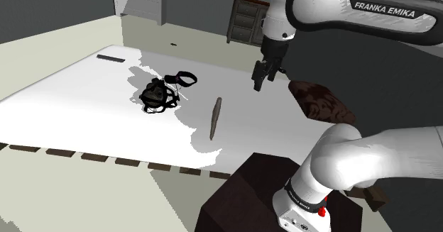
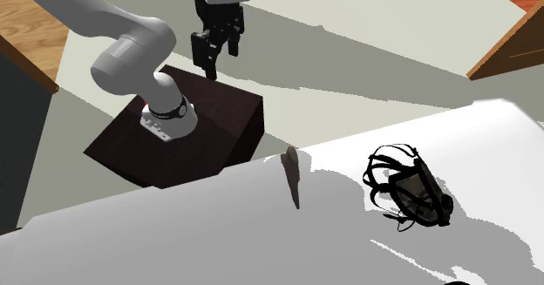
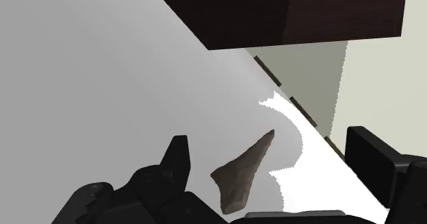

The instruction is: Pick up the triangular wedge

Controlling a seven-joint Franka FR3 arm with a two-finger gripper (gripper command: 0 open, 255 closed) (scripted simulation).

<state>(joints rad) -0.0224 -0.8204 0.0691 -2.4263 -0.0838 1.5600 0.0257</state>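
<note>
One gripper [image 1: 261,81] open and raised, one brown wedge [image 3: 239,175] on white table [image 1: 85,103], one black strap tangle [image 1: 160,94]

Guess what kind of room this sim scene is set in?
Probably a furnished room in a house, simulated. A dark chest of drawers stands at the back in the shoulder view, wood-plank flooring shows in the second exterior view, and a wide white table serves as the work surface.

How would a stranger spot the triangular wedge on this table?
Look at the wide white table. Near the edge closest to the dark box stand lies a thin grey-brown triangular wedge. Its neighbour, a tangled bundle of black straps, is loopy and black; the wedge is one solid sliver.
</note>
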